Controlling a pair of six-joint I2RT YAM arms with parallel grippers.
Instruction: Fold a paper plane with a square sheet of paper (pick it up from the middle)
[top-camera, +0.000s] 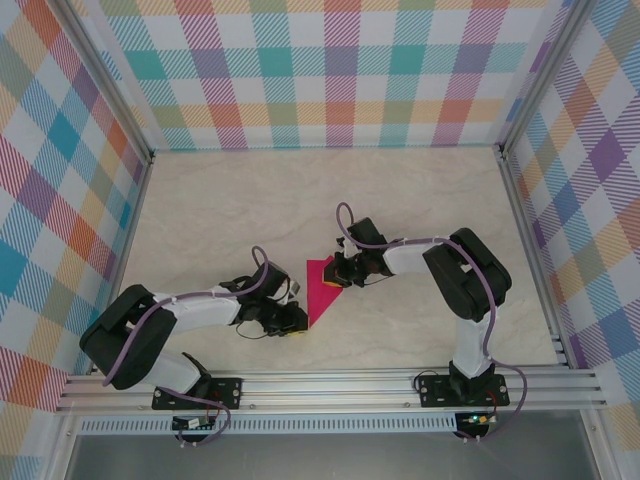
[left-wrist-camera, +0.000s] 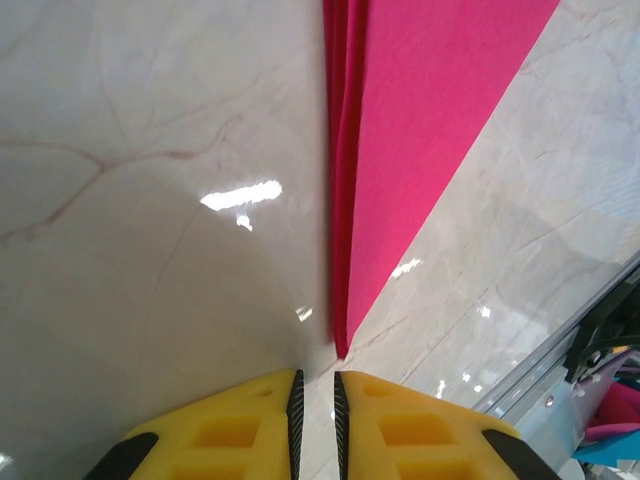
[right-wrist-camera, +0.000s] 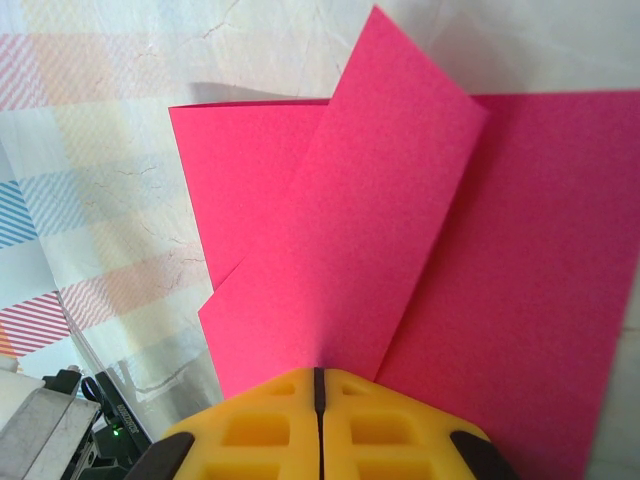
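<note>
The square sheet of paper (top-camera: 320, 288) is magenta-pink and lies partly folded mid-table, tapering to a point at its near end. In the left wrist view the sheet (left-wrist-camera: 420, 130) ends in that tip just ahead of my left gripper (left-wrist-camera: 316, 378), whose jaws stand slightly open with only bare table between them. From above, the left gripper (top-camera: 298, 322) sits at the tip's left side. My right gripper (top-camera: 342, 272) is at the sheet's far right corner. In the right wrist view a folded flap (right-wrist-camera: 350, 230) runs up into the right gripper (right-wrist-camera: 320, 372), which is shut on it.
The pale marble tabletop (top-camera: 250, 210) is boxed in by plaid walls (top-camera: 330, 70) on three sides. An aluminium rail (top-camera: 330, 385) runs along the near edge, close behind both arm bases.
</note>
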